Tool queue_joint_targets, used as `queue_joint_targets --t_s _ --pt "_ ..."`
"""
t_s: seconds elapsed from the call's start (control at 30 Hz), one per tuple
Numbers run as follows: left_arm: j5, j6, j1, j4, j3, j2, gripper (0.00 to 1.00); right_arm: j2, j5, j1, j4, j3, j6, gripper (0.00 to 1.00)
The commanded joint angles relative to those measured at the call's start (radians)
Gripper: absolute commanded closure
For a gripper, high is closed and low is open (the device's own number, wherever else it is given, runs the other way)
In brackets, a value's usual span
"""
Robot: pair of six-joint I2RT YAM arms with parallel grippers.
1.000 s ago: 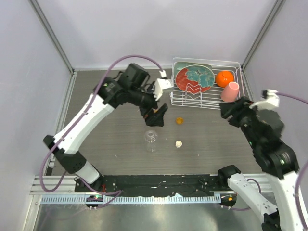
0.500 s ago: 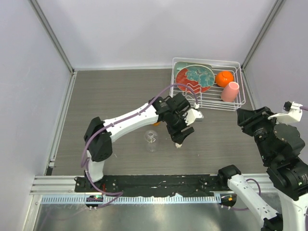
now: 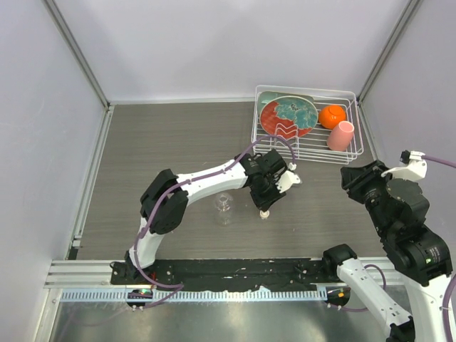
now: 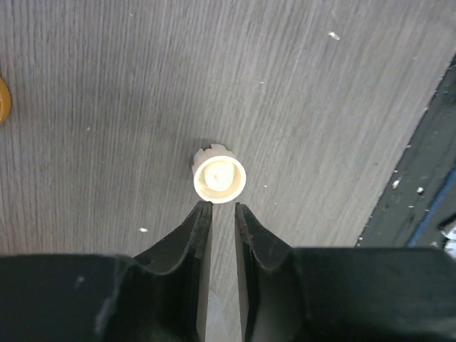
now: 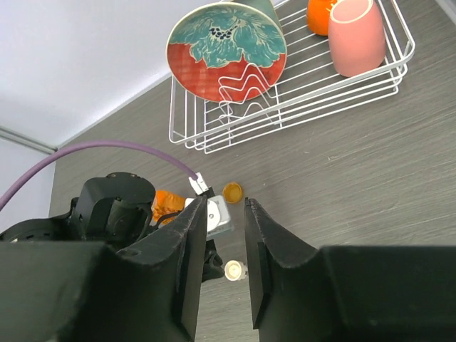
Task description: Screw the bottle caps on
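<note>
The cream-white cap (image 4: pixel 219 178) lies on the grey table just beyond my left gripper (image 4: pixel 221 205). That gripper's jaws stand a narrow gap apart, narrower than the cap, with nothing between them. From above, the left gripper (image 3: pixel 264 206) points down at this cap (image 3: pixel 264 213). The clear bottle (image 3: pixel 224 206) stands to its left. The orange cap (image 5: pixel 232 191) lies farther back. The orange bottle (image 5: pixel 167 201) peeks out behind the left arm. My right gripper (image 5: pixel 225 201) hangs high at the right (image 3: pixel 354 176), narrowly open and empty.
A white wire rack (image 3: pixel 308 158) at the back right holds a red-and-teal plate (image 3: pixel 288 115), an orange ball-like thing (image 3: pixel 332 115) and a pink cup (image 3: pixel 341 135). A black rail (image 3: pixel 235 269) runs along the near edge. Grey walls enclose three sides.
My left arm came down from high above the middle of the table to just over the cream-white cap, and its jaws narrowed from wide. The right arm shifted at the right side and its jaws narrowed too.
</note>
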Motion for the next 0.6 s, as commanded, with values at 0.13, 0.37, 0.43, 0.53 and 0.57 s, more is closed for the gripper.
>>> queue_joint_targets --t_s 0.13,0.37,0.43,0.53,0.57 --pt "-0.047 -0.001 -0.004 0.085 -0.016 0.035 0.80 -0.014 -0.038 0.001 0.067 -0.047 0.003 0.68" --pt "-0.052 -0.001 -0.004 0.101 -0.022 0.043 0.82 -0.020 -0.058 0.000 0.075 -0.071 0.006 0.69" --pt "-0.058 0.000 -0.004 0.104 -0.024 0.044 0.82 -0.022 -0.067 0.001 0.078 -0.079 0.004 0.69" --pt "-0.058 0.005 -0.004 0.112 -0.028 0.046 0.83 -0.023 -0.078 0.003 0.083 -0.088 0.006 0.70" --pt "-0.061 0.005 -0.004 0.114 -0.030 0.048 0.83 -0.025 -0.082 0.001 0.081 -0.091 0.006 0.70"
